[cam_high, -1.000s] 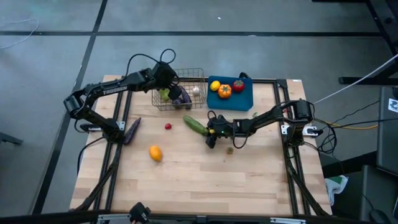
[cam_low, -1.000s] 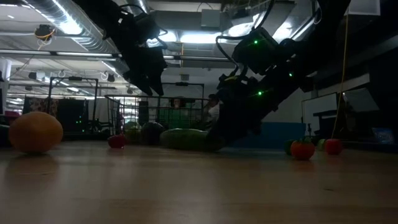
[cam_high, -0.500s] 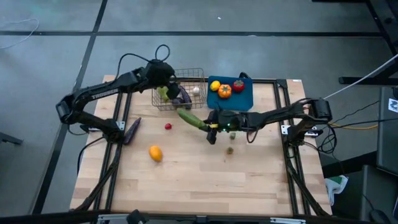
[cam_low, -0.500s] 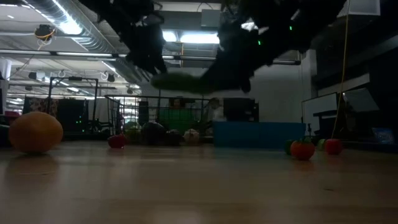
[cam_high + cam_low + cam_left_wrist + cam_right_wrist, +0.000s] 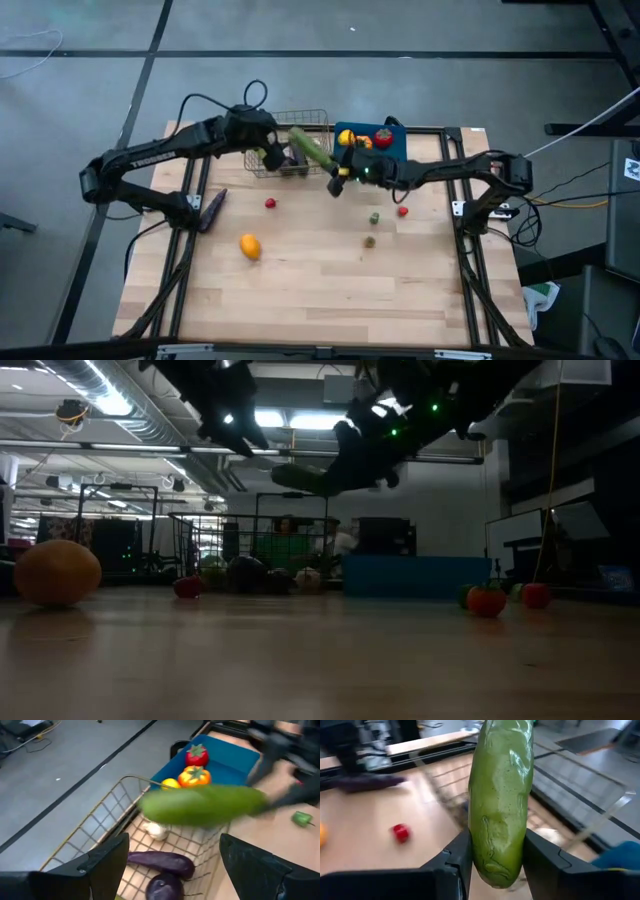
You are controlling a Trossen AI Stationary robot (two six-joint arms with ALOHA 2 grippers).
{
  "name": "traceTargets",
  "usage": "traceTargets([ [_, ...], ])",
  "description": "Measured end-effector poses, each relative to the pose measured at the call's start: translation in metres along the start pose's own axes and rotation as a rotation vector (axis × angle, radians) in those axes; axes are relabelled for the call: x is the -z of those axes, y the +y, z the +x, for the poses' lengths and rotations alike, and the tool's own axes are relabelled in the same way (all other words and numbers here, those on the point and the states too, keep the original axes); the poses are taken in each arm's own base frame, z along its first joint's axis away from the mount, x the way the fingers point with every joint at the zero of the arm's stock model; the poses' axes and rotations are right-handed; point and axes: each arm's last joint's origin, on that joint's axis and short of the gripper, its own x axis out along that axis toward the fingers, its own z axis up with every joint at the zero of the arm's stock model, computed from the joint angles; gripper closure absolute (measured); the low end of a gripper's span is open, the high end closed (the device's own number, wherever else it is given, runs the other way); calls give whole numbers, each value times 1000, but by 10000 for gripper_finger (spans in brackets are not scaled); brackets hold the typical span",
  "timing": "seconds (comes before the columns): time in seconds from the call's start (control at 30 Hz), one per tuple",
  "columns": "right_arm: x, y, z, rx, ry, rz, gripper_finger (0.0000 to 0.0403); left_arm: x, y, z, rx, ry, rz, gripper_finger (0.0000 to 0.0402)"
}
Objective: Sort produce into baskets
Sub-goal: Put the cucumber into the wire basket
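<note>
Over the desk's far edge we see the wire-mesh basket [image 5: 291,146] and, just beside it toward the right, the blue bin [image 5: 392,157]. The right gripper [image 5: 337,176] hangs above the basket's near right corner with its jaws pinching one end of the green cucumber [image 5: 310,148], which juts out level over the mesh.

We judge the cucumber light and stiff, a glossy moulded toy, so it may slip or swing if held only at the tip; a grip nearer its middle, across the narrow width, would be steadier. The left gripper [image 5: 268,152] waits over the basket's left side with its jaws spread wide.

Inside the basket lie two purple eggplants [image 5: 162,861] and a white garlic [image 5: 154,830]. The bin holds an orange tomato [image 5: 195,775], a red tomato [image 5: 196,755] and a yellow lemon [image 5: 170,783]. Another eggplant [image 5: 213,209] lies by the desk's left edge, and an orange fruit [image 5: 250,245] sits nearer the front. A red berry [image 5: 270,203], a second red piece [image 5: 402,211] and a small green pepper [image 5: 375,217] rest mid-desk.

White lettering runs along the left arm, too small for us to read.
</note>
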Motion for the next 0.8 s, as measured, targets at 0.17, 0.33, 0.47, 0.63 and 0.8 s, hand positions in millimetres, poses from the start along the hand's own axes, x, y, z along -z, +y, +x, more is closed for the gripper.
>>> traceTargets([
  [0.17, 4, -24, 12, -11, 30, 26, 267, 0, -13, -3, 42, -4, 12, 94],
  [0.33, 15, -36, 25, -33, 76, 38, 267, 1, -28, -6, 91, -6, 10, 94],
  [0.47, 18, -38, 31, -27, 76, 40, 267, 2, -38, -9, 126, -7, 13, 94],
  [0.63, 19, -37, 31, -23, 69, 40, 267, 4, -49, -13, 163, -5, 34, 94],
  [0.8, 18, -36, 32, -44, 54, 43, 267, 10, -60, -17, 197, 37, 40, 94],
])
